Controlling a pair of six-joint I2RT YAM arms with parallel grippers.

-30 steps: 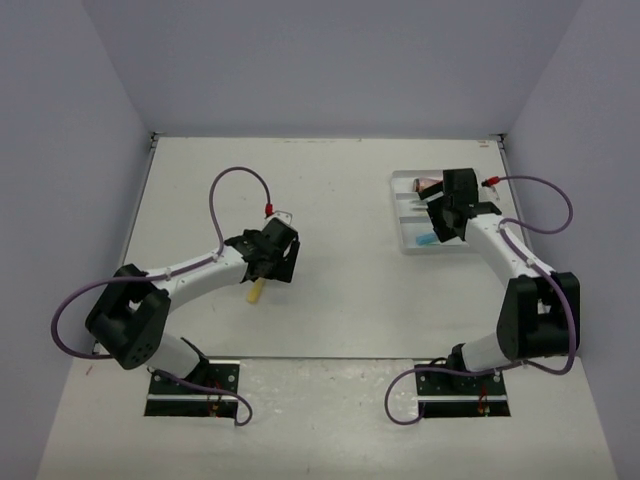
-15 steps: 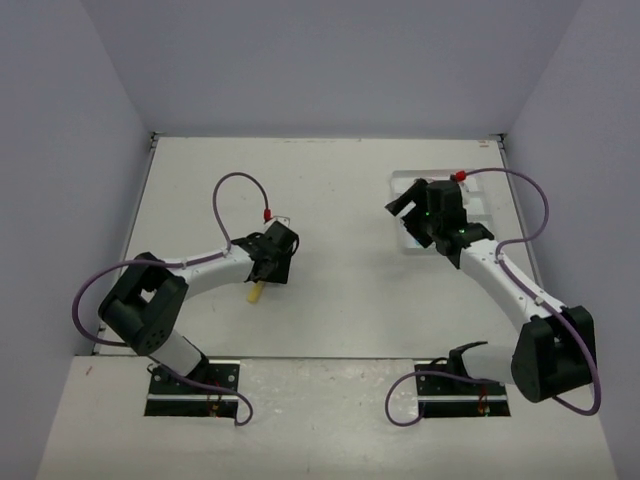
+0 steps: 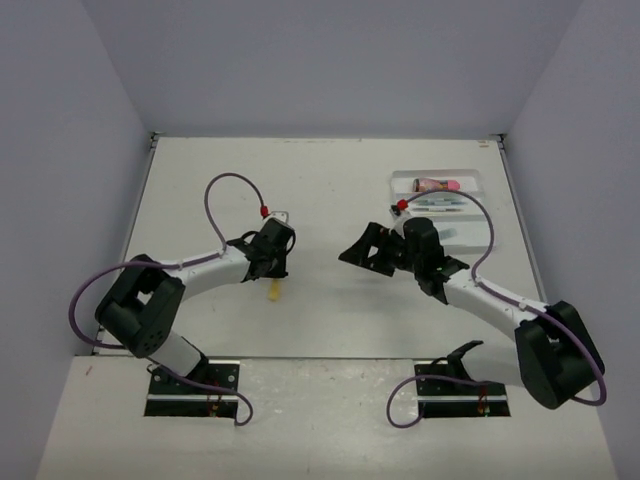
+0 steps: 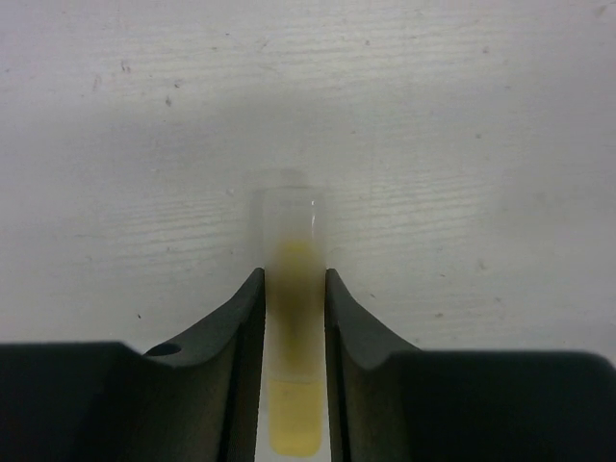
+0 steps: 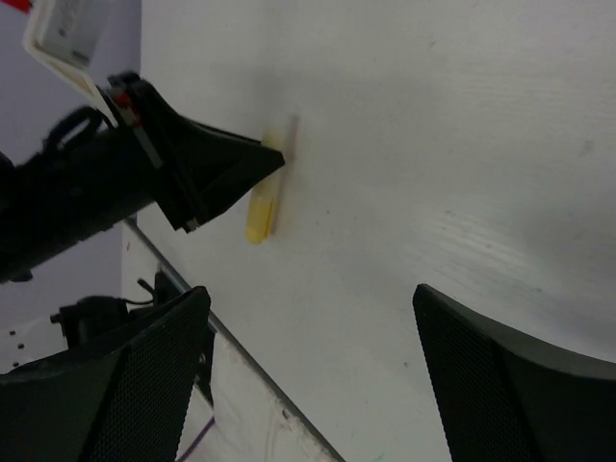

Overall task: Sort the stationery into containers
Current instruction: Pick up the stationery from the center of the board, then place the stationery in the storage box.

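A stubby yellow marker lies on the table at centre left. My left gripper comes down on it, and in the left wrist view both fingers press the marker's sides, the clear cap end poking out ahead of the gripper. My right gripper hangs open over the table's middle, nothing between its fingers, facing the yellow marker. The white divided tray at the back right holds a short pink tube and thin grey pens; the right arm hides its near part.
The table's near edge and the left arm's base show low in the right wrist view. Purple cables loop off both arms. Grey walls close in the table on three sides.
My left gripper has closed from wide open onto the yellow marker. The right arm has swung from above the tray to the table's middle, uncovering the tray.
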